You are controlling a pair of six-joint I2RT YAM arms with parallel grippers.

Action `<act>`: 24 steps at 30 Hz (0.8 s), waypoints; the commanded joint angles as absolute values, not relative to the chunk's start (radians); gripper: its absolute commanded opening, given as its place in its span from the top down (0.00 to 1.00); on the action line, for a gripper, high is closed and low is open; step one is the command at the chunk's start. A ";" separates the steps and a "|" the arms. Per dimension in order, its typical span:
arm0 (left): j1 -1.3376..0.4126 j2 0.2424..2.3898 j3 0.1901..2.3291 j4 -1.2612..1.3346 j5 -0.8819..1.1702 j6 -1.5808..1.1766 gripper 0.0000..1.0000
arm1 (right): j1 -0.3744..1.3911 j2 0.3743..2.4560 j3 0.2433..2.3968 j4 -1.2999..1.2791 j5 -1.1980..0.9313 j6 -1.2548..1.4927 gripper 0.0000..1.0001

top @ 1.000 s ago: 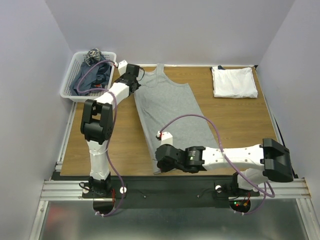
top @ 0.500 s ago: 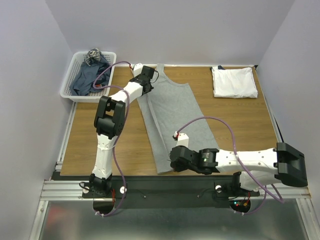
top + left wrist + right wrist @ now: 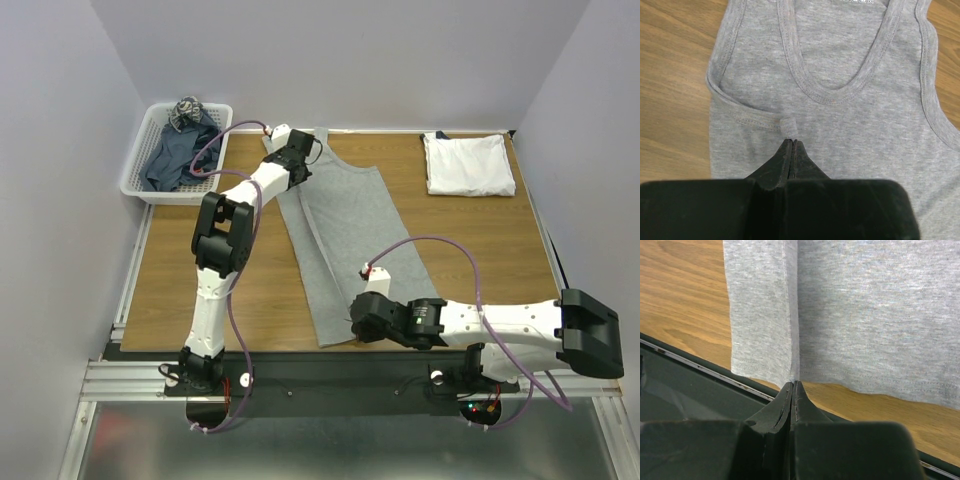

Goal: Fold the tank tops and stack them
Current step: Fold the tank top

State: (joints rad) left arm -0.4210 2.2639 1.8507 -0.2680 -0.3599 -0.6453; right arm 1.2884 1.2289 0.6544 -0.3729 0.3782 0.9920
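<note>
Grey tank top (image 3: 350,225) is lying flat along the middle of the desk (image 3: 200,280), neck toward the far edge, its left side doubled over onto the front in a narrow strip. Left hand (image 3: 791,143) is clamping the folded armhole edge just below the neckline; right hand (image 3: 792,386) is clamping the fold line at the bottom hem. White tank top (image 3: 467,164) is sitting folded to the grey one's far right, and dark tops (image 3: 178,155) are lying heaped in the basket (image 3: 138,178) to its far left.
</note>
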 commanded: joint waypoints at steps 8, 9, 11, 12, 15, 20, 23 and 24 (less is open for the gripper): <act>-0.440 2.295 1.930 -0.265 -0.373 -0.655 1.00 | 1.278 1.183 0.618 -0.350 0.416 1.029 0.99; -0.442 2.298 1.931 -0.264 -0.373 -0.655 1.00 | 1.278 1.181 0.614 -0.351 0.417 1.031 0.99; -0.443 2.299 1.931 -0.262 -0.370 -0.655 1.00 | 1.278 1.175 0.609 -0.351 0.416 1.035 0.99; -0.445 2.299 1.933 -0.261 -0.368 -0.655 1.00 | 1.278 1.174 0.607 -0.351 0.416 1.037 0.99; -0.448 2.302 1.934 -0.252 -0.357 -0.654 1.00 | 1.278 1.172 0.603 -0.353 0.417 1.040 0.99; -0.451 2.306 1.937 -0.245 -0.345 -0.653 1.00 | 1.278 1.175 0.595 -0.354 0.416 1.051 0.99; -0.453 2.309 1.933 -0.238 -0.334 -0.655 0.89 | 1.278 1.172 0.595 -0.357 0.416 1.054 0.98; -0.453 2.306 1.931 -0.233 -0.331 -0.657 0.84 | 1.278 1.172 0.594 -0.359 0.419 1.055 0.96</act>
State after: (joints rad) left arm -0.4461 2.3234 1.8820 -0.2668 -0.3321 -0.6521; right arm 1.2819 1.1969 0.6048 -0.3695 0.3882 1.0313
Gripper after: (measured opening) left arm 0.053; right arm 0.021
